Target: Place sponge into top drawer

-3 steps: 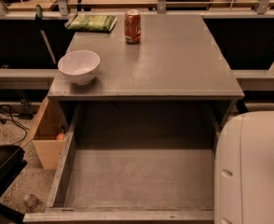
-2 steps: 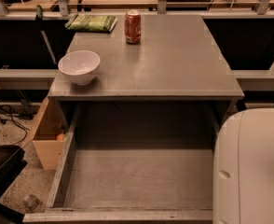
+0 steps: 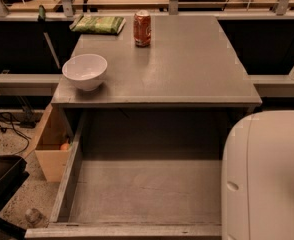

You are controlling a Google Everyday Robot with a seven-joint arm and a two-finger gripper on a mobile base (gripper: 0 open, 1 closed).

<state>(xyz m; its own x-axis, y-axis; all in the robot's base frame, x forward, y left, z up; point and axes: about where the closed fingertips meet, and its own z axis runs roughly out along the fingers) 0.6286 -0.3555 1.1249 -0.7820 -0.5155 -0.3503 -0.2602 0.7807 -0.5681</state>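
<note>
Gripper: out of the camera view, so whether it is open or closed cannot be told.
Robot: only a rounded white body panel (image 3: 267,179) shows, filling the lower right and covering the drawer's right end.
Sponge: not to be seen anywhere in this view.
Top drawer (image 3: 142,191): pulled fully out below the front edge of the tabletop (image 3: 187,69), its grey wooden floor and left wall in plain sight.
White bowl (image 3: 85,71): upright near the front left corner of the tabletop.
Red soda can (image 3: 142,28): upright near the back edge, left of the middle.
Green patterned packet (image 3: 98,24): flat at the back left corner, near the can but apart from it.
Light-wood box (image 3: 49,154): on the floor just beside the drawer's left wall.
</note>
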